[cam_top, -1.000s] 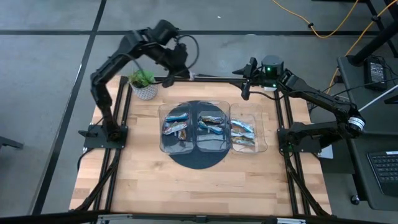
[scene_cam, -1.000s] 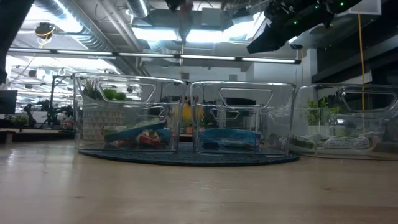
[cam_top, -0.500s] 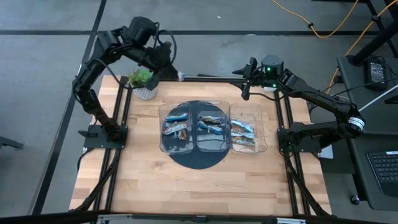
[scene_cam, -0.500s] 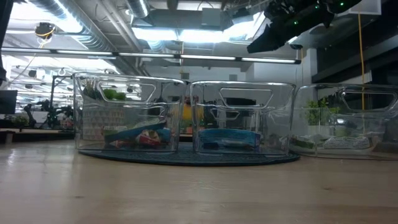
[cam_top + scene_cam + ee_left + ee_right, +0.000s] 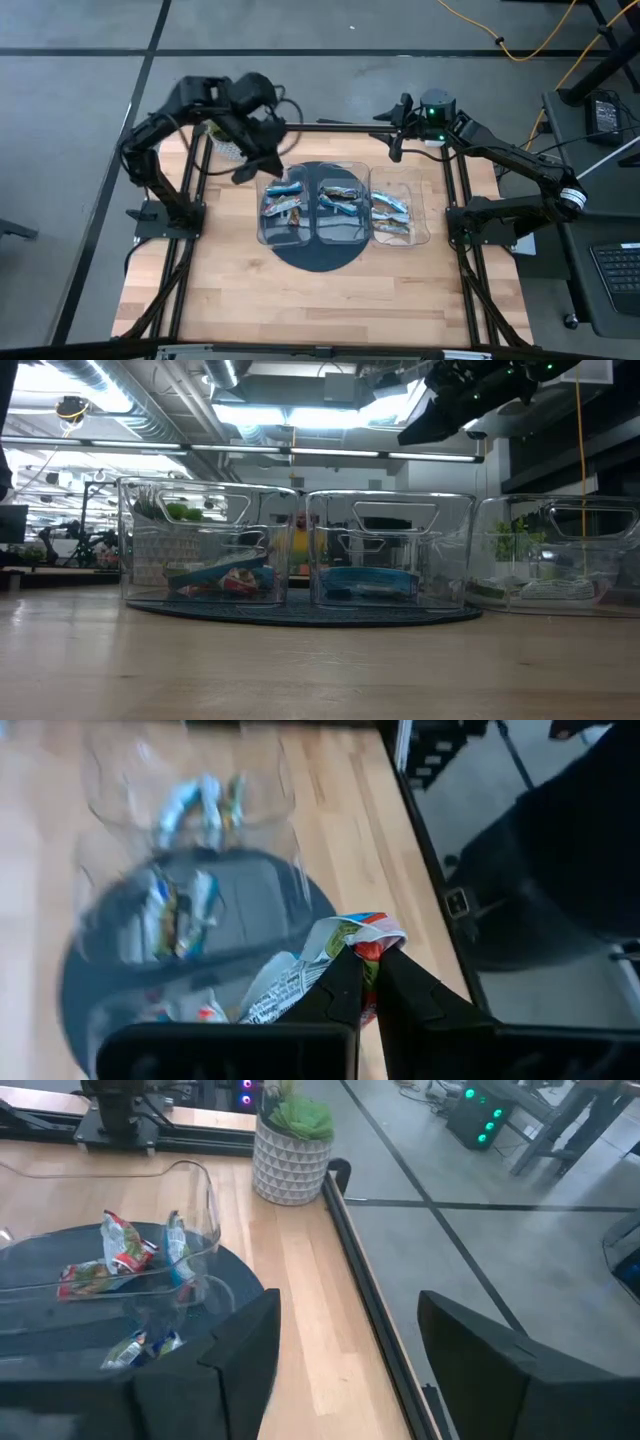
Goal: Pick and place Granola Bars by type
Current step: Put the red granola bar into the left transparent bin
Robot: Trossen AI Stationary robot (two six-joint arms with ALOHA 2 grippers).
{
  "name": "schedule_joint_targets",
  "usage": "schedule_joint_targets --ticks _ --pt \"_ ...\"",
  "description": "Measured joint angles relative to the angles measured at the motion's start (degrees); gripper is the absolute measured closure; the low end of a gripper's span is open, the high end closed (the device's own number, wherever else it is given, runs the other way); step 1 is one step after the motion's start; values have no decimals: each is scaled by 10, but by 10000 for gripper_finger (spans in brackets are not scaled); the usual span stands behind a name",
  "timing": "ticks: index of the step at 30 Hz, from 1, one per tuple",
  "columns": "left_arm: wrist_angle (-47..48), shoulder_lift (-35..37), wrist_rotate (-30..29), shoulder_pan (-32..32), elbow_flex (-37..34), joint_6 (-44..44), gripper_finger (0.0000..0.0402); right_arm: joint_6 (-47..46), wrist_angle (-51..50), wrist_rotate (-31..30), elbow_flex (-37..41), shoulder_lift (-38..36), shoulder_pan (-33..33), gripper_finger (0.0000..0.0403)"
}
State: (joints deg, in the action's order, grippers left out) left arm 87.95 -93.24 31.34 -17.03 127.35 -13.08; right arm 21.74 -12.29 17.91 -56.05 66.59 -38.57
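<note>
Left pincer (image 5: pixel 367 982) swung traywards, pinching granola bar (image 5: pixel 318 965).

Left arm is folded up from its base at the table's left side, elbow high and out past the far-left corner, forearm angled back in over the table. Left gripper (image 5: pixel 243 172) sits above the left part of the work area, pointing down; in the left wrist view its fingers (image 5: pixel 345 982) are pinched together on a granola bar wrapper (image 5: pixel 325 952), jaws nearly touching. Right arm reaches from its base at the right side along the far edge, parked. Right gripper (image 5: pixel 394 148) hangs by the far edge, jaws spread wide with nothing between them, fingers (image 5: pixel 235 1350) apart.
</note>
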Motion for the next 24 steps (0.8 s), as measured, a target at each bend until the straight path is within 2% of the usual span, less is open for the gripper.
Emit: schedule_joint_targets --ticks 8,19,24 --pt "-25 0 -4 45 -148 16 396 0 0 4 0 0 0 164" --pt "-172 0 -1 54 -407 10 396 0 -1 29 0 0 0 164" --pt "-239 0 -39 51 -488 34 394 9 -2 33 0 0 0 164"
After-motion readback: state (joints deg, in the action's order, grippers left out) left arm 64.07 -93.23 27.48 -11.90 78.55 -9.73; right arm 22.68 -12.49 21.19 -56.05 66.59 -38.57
